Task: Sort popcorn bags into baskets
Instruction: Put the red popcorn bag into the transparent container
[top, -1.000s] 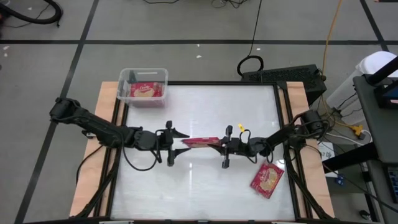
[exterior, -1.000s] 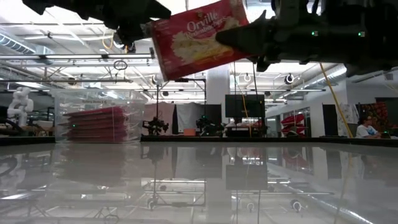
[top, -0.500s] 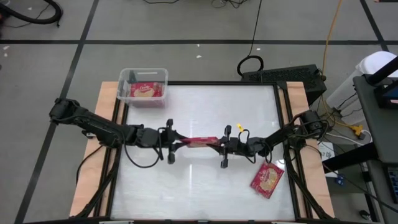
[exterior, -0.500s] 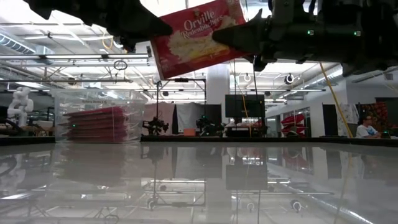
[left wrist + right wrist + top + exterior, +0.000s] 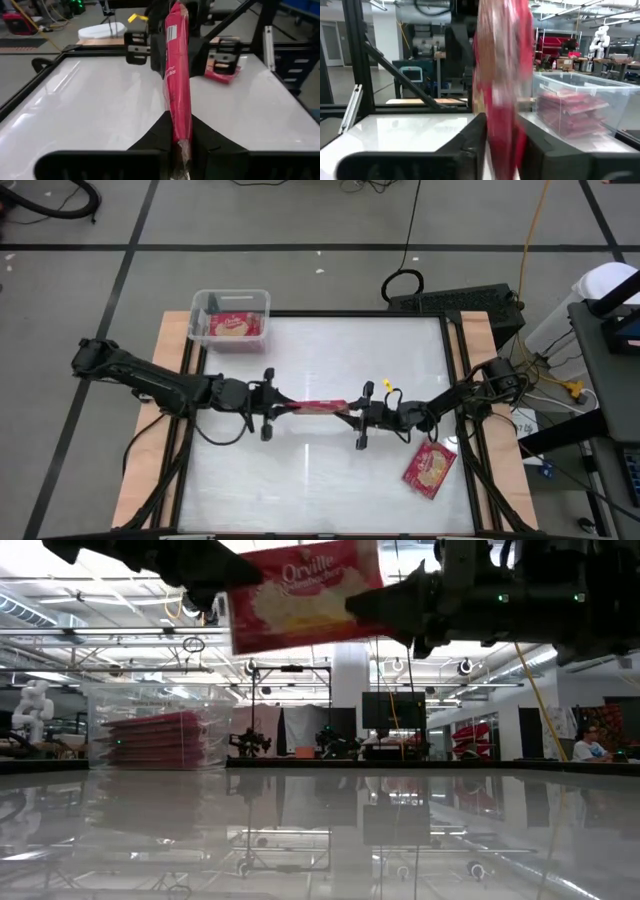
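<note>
1. A popcorn bag [image 5: 322,406] hangs edge-up above the middle of the table [image 5: 330,480]: the left gripper [image 5: 277,406] is closed on one end, the right gripper [image 5: 352,413] is opening to let go of the other.
2. The handover looks nearly complete. The clear basket [image 5: 231,318] sits at the table's far left corner with red bags already stacked inside, so the left arm is the natural carrier.
3. To do this well, the right gripper should let go only once the left hold is firm, then back straight away along the bag's length so the packet is not twisted or dragged.
4. A second popcorn bag [image 5: 430,468] lies flat near the table's near right corner, well apart from the arms.
5. Against the frame half a second earlier, the left arm has drawn back towards the left edge, and in the low view the bag sits more level and further left.
</note>
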Motion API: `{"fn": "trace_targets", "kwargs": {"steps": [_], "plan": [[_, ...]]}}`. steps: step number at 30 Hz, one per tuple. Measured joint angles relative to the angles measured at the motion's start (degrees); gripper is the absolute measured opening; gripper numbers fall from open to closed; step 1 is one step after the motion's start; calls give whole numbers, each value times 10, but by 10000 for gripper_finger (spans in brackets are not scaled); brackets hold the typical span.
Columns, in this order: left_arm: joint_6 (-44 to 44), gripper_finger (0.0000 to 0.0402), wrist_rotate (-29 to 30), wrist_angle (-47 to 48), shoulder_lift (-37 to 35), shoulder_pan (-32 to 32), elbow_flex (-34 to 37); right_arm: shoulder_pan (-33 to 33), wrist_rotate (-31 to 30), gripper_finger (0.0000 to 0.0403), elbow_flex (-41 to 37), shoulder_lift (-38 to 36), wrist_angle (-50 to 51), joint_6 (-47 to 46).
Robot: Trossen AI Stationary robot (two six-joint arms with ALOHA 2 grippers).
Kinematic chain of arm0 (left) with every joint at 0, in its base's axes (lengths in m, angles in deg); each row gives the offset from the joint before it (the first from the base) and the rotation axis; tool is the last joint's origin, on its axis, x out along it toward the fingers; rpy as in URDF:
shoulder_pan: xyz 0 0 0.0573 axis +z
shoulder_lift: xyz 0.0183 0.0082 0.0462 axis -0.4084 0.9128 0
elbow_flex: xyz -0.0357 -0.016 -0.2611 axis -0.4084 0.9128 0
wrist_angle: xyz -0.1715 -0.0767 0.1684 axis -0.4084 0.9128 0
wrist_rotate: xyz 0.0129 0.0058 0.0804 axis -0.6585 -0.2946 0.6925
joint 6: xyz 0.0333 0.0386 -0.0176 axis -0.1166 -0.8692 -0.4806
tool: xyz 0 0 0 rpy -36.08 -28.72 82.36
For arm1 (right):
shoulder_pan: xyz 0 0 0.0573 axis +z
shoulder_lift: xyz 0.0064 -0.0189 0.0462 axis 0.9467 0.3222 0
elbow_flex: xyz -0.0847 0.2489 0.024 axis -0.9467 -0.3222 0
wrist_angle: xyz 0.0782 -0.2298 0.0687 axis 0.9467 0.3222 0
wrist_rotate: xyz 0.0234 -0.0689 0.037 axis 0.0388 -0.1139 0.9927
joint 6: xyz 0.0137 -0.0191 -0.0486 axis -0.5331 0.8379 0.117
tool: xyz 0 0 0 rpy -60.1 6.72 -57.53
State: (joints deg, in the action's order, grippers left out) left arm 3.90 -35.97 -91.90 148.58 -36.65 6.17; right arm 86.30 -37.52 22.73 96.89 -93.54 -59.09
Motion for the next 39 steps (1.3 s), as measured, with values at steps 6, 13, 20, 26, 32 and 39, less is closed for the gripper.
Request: {"fn": "trace_targets", "kwargs": {"steps": [6,13,20,26,32,39], "plan": [[-42,17,-20,108,-110,29,0,0,0,115,-33,0,-1,-12],[-59,18,-34,334,-244,118,-34,0,0,118,-64,0,-9,-35],[-152,24,2,481,-306,238,-95,0,1,117,-65,0,-9,-35],[-252,23,24,544,-309,349,-123,0,2,117,-65,0,-3,-35],[-321,16,1,547,-308,444,-123,5,2,116,-65,0,-3,-35],[-355,35,-64,547,-295,554,-123,8,2,116,-65,0,4,-32]]}}
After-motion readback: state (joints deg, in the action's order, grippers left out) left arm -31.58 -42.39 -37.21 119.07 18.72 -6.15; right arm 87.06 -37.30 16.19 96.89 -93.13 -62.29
